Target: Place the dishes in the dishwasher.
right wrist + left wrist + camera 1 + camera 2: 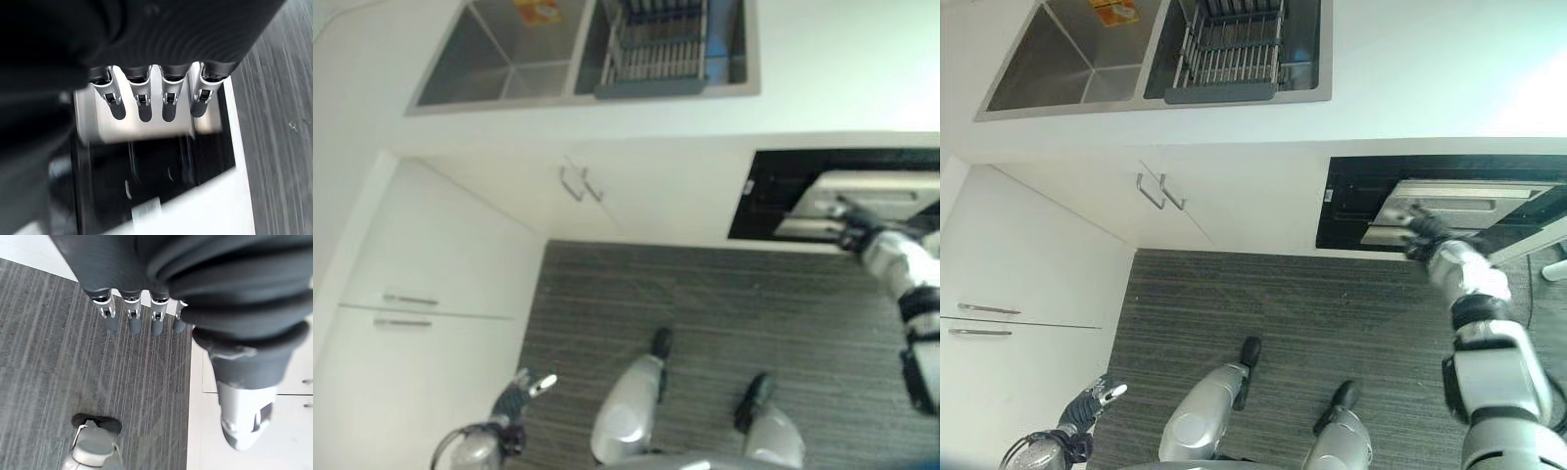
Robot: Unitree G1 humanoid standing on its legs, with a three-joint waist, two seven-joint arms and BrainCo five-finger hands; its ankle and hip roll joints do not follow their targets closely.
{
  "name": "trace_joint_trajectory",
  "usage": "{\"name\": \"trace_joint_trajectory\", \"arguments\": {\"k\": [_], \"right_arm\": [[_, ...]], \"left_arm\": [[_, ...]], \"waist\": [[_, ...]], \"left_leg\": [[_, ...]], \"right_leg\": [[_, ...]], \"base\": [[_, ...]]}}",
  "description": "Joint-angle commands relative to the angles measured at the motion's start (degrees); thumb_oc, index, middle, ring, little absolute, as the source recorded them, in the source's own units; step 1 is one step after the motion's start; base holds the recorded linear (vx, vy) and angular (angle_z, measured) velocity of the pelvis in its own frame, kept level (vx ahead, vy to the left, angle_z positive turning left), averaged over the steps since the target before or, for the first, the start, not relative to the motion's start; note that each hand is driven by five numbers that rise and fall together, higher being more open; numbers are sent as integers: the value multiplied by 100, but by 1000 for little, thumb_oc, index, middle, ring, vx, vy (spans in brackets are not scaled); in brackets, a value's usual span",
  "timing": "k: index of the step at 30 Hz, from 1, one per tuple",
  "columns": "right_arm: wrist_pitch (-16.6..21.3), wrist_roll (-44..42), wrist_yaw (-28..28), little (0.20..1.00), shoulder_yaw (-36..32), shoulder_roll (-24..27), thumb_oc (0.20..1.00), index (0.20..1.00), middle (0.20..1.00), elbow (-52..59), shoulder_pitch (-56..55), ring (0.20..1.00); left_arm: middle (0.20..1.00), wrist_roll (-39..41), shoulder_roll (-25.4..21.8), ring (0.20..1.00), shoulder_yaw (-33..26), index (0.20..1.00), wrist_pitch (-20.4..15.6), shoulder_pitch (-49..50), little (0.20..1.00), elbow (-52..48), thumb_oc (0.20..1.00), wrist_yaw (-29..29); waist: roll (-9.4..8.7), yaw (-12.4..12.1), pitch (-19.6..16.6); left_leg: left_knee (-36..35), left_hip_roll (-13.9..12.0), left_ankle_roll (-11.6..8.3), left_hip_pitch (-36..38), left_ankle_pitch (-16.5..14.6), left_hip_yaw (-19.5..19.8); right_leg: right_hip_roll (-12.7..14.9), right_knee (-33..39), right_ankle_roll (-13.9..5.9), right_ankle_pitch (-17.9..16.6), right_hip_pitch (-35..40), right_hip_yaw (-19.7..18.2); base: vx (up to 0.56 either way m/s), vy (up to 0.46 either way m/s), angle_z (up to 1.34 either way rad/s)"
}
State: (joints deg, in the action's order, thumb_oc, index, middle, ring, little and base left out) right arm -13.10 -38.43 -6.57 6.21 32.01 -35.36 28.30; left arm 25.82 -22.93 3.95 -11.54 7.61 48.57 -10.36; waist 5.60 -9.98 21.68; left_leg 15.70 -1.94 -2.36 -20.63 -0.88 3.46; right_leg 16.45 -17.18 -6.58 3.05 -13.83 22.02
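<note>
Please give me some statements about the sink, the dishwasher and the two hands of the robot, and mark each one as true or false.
1. The right hand is at the dishwasher door. True.
2. The left hand holds a plate. False: its fingers are straight and hold nothing; it hangs low over the grey floor.
3. A dish rack sits in the right basin of the double sink. True.
4. The dishwasher is shut tight. False: the door stands partly open, with a dark opening around it.
5. The white cabinet doors under the sink have no handles. False: two metal handles sit side by side.
</note>
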Motion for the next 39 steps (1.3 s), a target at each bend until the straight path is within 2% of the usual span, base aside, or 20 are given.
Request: {"name": "trace_joint_trajectory", "arguments": {"k": [1,2,3,6,8,10,11,13,15,17,18,20,21,24,27,29,33,35,37,39], "right_arm": [[396,-272,87,1000,-102,330,1000,1000,1000,-687,750,1000],[517,-25,187,1000,-87,82,1000,1000,1000,-492,301,1000],[570,-193,217,1000,-104,-43,1000,1000,1000,-319,9,1000],[1278,-339,-351,1000,-273,-543,1000,1000,1000,-293,-914,1000],[1422,-194,-600,1000,-322,-760,1000,1000,1000,-456,-1251,1000],[1497,52,-820,1000,-322,-831,1000,1000,1000,-565,-1470,1000],[1643,351,-1090,1000,-237,-920,1000,1000,1000,-734,-1678,1000],[1631,475,-1202,1000,-143,-933,1000,1000,1000,-807,-1823,1000],[1622,503,-1341,1000,-138,-957,1000,1000,1000,-963,-1944,1000],[1634,627,-1291,1000,-110,-1035,1000,1000,1000,-1043,-2074,1000],[1724,791,-1263,1000,-133,-1043,1000,1000,1000,-1147,-2205,1000],[1790,703,-1309,1000,-186,-1057,1000,1000,1000,-1290,-2299,1000],[1889,692,-1347,1000,-215,-1112,1000,1000,1000,-1411,-2355,1000],[1964,860,-1336,1000,-252,-1251,1000,1000,1000,-1594,-2446,1000],[2050,1254,-1332,1000,-288,-1344,1000,1000,1000,-1589,-2583,1000],[2034,1184,-1344,1000,-312,-1351,1000,1000,1000,-1598,-2626,1000],[2034,1199,-1457,1000,-273,-1453,1000,1000,1000,-1724,-2696,1000],[2021,1208,-1456,1000,-266,-1488,1000,1000,1000,-1775,-2701,1000],[1981,1092,-1540,1000,-284,-1554,1000,1000,1000,-1842,-2724,1000],[2082,1030,-1597,1000,-272,-1575,1000,1000,1000,-1869,-2712,1000]], "left_arm": [[1000,-45,-204,1000,-82,1000,-335,118,1000,334,1000,106],[1000,-3,-127,1000,-111,1000,-447,61,1000,412,1000,115],[1000,16,-85,1000,-154,1000,-437,53,1000,390,1000,148],[1000,-15,63,1000,-233,1000,-425,40,1000,515,1000,-139],[1000,360,149,1000,-303,1000,-80,-1,1000,588,1000,-478],[1000,427,175,1000,-349,1000,-94,-8,1000,570,1000,-669],[1000,177,175,1000,-355,1000,14,-43,1000,458,1000,-675],[1000,410,148,1000,-314,1000,221,-79,1000,312,1000,-1019],[1000,519,190,1000,-272,1000,191,-70,1000,237,1000,-1140],[1000,388,239,1000,-286,1000,154,-115,1000,274,1000,-1212],[1000,312,256,1000,-244,1000,209,-257,1000,270,1000,-1295],[1000,341,288,1000,-188,1000,316,-456,1000,282,1000,-1357],[1000,311,330,1000,-170,1000,335,-506,1000,380,1000,-1398],[1000,300,353,1000,-155,1000,250,-580,1000,630,1000,-1369],[1000,378,341,1000,-218,1000,99,-594,1000,507,1000,-1543],[1000,344,297,1000,-233,1000,64,-569,1000,438,1000,-1649],[1000,255,221,1000,-199,1000,101,-618,1000,446,1000,-1641],[1000,258,206,1000,-185,1000,125,-676,1000,462,1000,-1590],[1000,403,194,1000,-151,1000,135,-820,1000,500,1000,-1503],[1000,497,266,1000,-182,1000,-82,-828,1000,445,1000,-1499]], "waist": [[32,-120,-81],[-19,-12,-79],[-56,56,-92],[-192,248,-324],[-259,335,-474],[-288,385,-567],[-325,424,-679],[-348,460,-780],[-362,443,-863],[-406,431,-904],[-464,530,-931],[-485,647,-957],[-480,706,-1010],[-548,818,-1284],[-655,825,-1316],[-716,789,-1296],[-702,882,-1266],[-716,949,-1250],[-796,1017,-1249],[-820,977,-1298]], "left_leg": [[149,-481,-317,360,-649,-539],[149,-512,-299,361,-669,-610],[149,-533,-297,387,-688,-653],[149,-613,-286,484,-735,-720],[149,-672,-303,589,-768,-736],[149,-715,-327,637,-768,-732],[149,-782,-373,730,-746,-694],[149,-842,-427,830,-708,-619],[149,-898,-510,922,-638,-565],[149,-840,-528,982,-588,-618],[149,-810,-501,1111,-558,-1132],[149,-780,-447,1208,-645,-1457],[149,-770,-394,1317,-774,-1500],[149,-603,-251,1478,-1058,-1465],[149,-426,-111,1601,-1212,-1429],[149,-349,-32,1624,-1261,-1300],[149,-375,151,1621,-1318,-1154],[149,-374,165,1636,-1334,-1140],[149,-346,156,1671,-1345,-1250],[149,-359,116,1740,-1343,-1351]], "right_leg": [[198,-1,-430,172,89,-657],[166,-1,-436,158,52,-726],[146,-1,-438,167,51,-766],[-11,-1,-390,218,76,-880],[-126,-1,-343,291,166,-900],[-183,-1,-302,342,219,-892],[-262,-1,-238,410,316,-881],[-363,-1,-174,483,413,-908],[-435,-1,-110,564,545,-858],[-431,-1,-77,607,610,-803],[-320,-1,-67,612,691,-581],[-244,-1,-102,591,799,-366],[-256,-1,-124,612,895,-323],[-228,-1,-226,530,974,-388],[-115,-1,-392,381,1038,-423],[-114,-1,-468,264,1044,-489],[-475,-1,-533,-239,1177,-731],[-567,-1,-528,-206,1111,-881],[-517,-1,-486,-32,988,-946],[-437,-1,-431,197,1003,-920]], "base": [[-206,0,-36],[-202,-7,-38],[-211,-16,-30],[-92,-94,-22],[-28,-125,-26],[-23,-118,-32],[14,-168,-21],[37,-141,-2],[19,-97,-1],[-34,-57,13],[-67,10,29],[-45,149,108],[75,328,147],[161,354,42],[134,277,17],[103,211,13],[86,125,-16],[40,-17,-2],[38,-95,0],[76,-171,1]]}}
